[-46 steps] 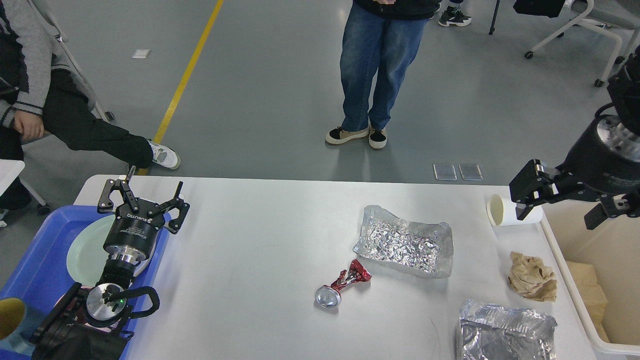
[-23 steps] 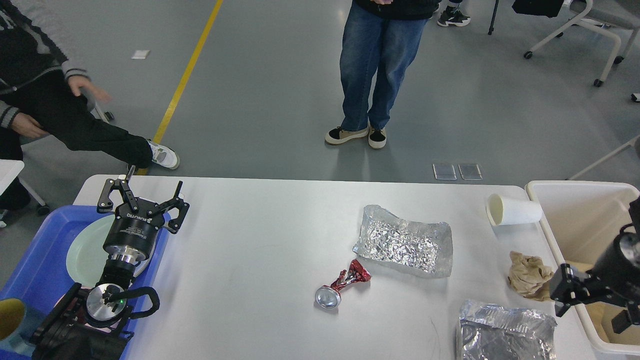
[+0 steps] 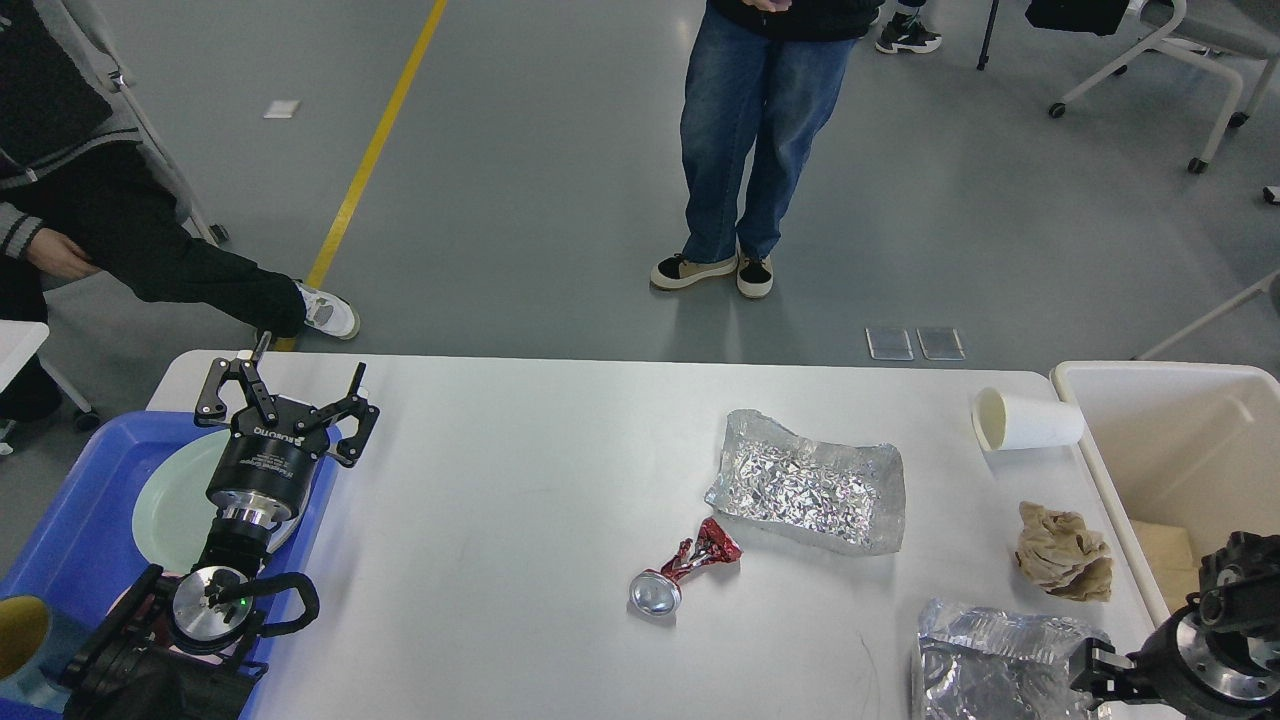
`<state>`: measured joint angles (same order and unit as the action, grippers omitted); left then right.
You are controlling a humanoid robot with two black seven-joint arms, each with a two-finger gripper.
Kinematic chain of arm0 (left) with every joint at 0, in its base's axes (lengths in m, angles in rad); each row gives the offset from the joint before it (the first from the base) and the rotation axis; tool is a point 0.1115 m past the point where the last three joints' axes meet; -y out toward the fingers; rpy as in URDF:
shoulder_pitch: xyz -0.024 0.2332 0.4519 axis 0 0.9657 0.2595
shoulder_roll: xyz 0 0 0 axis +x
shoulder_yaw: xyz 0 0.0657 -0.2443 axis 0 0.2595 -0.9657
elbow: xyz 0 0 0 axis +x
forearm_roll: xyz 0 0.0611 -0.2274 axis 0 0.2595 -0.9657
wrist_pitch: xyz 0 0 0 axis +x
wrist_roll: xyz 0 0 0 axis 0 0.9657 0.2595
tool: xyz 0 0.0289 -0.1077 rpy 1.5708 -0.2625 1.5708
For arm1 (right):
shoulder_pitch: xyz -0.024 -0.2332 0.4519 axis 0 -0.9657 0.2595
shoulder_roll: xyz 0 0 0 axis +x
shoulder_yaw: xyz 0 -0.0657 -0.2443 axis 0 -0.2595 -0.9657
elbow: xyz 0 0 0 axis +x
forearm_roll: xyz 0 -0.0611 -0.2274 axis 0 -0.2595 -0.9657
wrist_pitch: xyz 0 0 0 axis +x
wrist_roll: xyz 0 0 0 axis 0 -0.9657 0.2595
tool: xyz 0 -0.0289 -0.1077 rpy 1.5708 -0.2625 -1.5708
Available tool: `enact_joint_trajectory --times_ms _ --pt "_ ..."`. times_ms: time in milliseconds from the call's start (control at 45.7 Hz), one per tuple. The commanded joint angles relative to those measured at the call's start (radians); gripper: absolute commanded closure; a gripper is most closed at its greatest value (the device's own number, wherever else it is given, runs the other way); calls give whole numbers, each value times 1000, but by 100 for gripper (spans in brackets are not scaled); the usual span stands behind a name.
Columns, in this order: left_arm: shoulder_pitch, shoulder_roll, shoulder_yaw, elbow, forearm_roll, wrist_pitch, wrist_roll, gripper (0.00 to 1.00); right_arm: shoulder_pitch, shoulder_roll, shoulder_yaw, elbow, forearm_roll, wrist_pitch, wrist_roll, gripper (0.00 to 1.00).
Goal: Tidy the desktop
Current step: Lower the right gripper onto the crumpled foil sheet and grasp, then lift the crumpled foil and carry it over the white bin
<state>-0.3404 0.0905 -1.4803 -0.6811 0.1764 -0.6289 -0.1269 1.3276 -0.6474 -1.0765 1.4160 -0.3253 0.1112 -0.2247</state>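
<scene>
Reaching for the foil tray (image 3: pixel 1010 665) just left of the right pincer (image 3: pixel 1095 672), whose opening cannot be told, calls for gripping 1 rim above the counter (image 3: pixel 520 520).

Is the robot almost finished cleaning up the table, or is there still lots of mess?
Still lots. Some brown pieces already lie in the white bin. Nothing is in hand: the left gripper is open and empty above the blue tray; the right gripper is low by the table edge, too unclear to judge. The paper cup, crumpled napkin, crushed can and two foil pieces remain on the desktop.
</scene>
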Motion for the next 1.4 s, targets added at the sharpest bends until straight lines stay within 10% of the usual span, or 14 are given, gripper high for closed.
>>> enact_joint_trajectory --times_ms 0,153,810,1379 --pt "0 0 0 0 0 0 0 4 -62 29 35 -45 0 -13 1 16" --pt "0 0 0 0 0 0 0 4 -97 41 56 -95 2 -28 1 20" --pt "0 0 0 0 0 0 1 4 -166 60 92 -118 19 -97 -1 100" --pt "0 0 0 0 0 0 1 4 -16 -47 75 83 26 -44 1 100"
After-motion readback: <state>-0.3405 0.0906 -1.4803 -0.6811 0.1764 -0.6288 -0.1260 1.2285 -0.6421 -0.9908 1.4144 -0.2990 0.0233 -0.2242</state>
